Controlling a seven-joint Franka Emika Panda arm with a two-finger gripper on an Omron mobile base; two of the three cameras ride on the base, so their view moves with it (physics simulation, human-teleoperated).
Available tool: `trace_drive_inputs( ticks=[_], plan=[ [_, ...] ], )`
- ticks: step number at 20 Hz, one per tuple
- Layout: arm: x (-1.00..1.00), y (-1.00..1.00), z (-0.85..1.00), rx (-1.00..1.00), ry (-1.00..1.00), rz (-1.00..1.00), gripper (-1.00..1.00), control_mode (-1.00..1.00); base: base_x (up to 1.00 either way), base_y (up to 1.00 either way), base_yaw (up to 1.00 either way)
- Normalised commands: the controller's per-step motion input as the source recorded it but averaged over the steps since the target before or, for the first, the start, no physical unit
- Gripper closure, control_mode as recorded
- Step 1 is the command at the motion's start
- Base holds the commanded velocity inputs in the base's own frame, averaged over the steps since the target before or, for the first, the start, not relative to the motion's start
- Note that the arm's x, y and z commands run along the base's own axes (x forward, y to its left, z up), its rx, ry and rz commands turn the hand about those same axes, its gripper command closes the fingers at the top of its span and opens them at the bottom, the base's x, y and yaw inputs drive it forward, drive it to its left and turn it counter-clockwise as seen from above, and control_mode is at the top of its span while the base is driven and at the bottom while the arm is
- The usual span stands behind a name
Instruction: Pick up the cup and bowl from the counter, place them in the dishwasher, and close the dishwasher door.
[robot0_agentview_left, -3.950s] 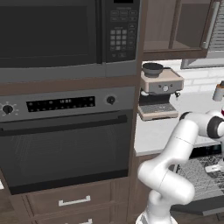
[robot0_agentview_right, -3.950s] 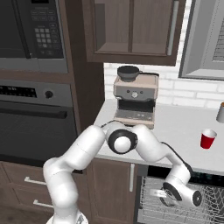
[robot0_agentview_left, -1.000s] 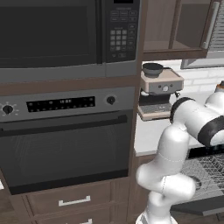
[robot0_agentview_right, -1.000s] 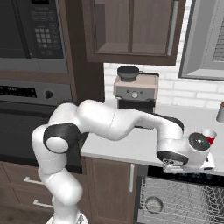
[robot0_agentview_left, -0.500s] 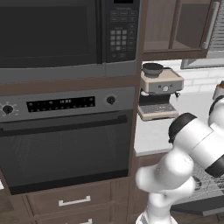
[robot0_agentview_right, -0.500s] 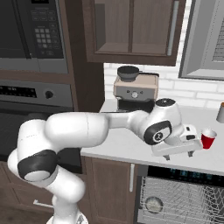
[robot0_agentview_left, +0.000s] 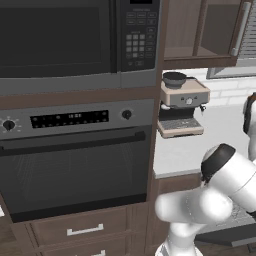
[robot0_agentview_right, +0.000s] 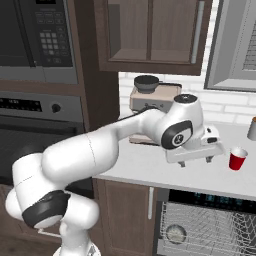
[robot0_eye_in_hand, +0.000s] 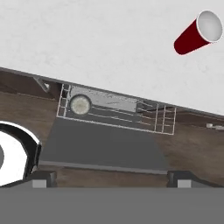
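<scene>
Red plastic cup (robot0_agentview_right: 238, 159) standing upright on the pale counter (robot0_agentview_right: 150, 167), out toward the right end, with the gripper (robot0_agentview_right: 195, 161) hovering just left of it and above the slab, jaws spread wide and carrying nothing. Seen from the hand camera too: cup (robot0_eye_in_hand: 197, 31) off in the upper right corner, well away from the line between the fingertips (robot0_eye_in_hand: 42, 177), so plenty of sideways travel needed before any descent. Best played by sliding across until the cup sits squarely between the fingers, then dropping straight down and closing around the wall near mid-height rather than at the flared rim, since thin tapered plastic probably squirts upward or tips under a high or off-centre squeeze. Worth keeping the approach level, too, to avoid nudging the cup over with one finger first. Below the counter edge, dishwasher (robot0_agentview_right: 205, 225) open, grey wire rack (robot0_eye_in_hand: 116, 111) exposed with a round bowl-like item (robot0_eye_in_hand: 80, 104) already sitting at one end, dishwasher door (robot0_eye_in_hand: 100, 146) folded down flat. Judging from that, cup next, then rack, then door. Coffee machine (robot0_agentview_right: 152, 107) behind the arm, near the wall, well apart from the cup, no obstacle on this line.
</scene>
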Motion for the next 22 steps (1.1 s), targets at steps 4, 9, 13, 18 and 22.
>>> trace_drive_inputs(
  ticks=[4,9,13,18,22],
  plan=[
    [0.39,0.23,0.2,0.0,-0.16,0.15,-1.0,-1.0,0.0,0.0,0.0],
    [0.55,0.22,0.23,-0.03,-0.11,0.05,-1.0,-1.0,0.0,0.0,0.0],
    [0.59,0.0,0.19,-0.02,-0.06,0.01,-1.0,-1.0,0.0,0.0,0.0],
    [0.57,-0.12,0.05,-0.02,0.25,-0.04,-1.0,-1.0,0.0,0.0,0.0],
    [0.4,-0.36,0.0,0.0,0.33,-0.23,-1.0,-1.0,0.0,0.0,0.0]
  ],
)
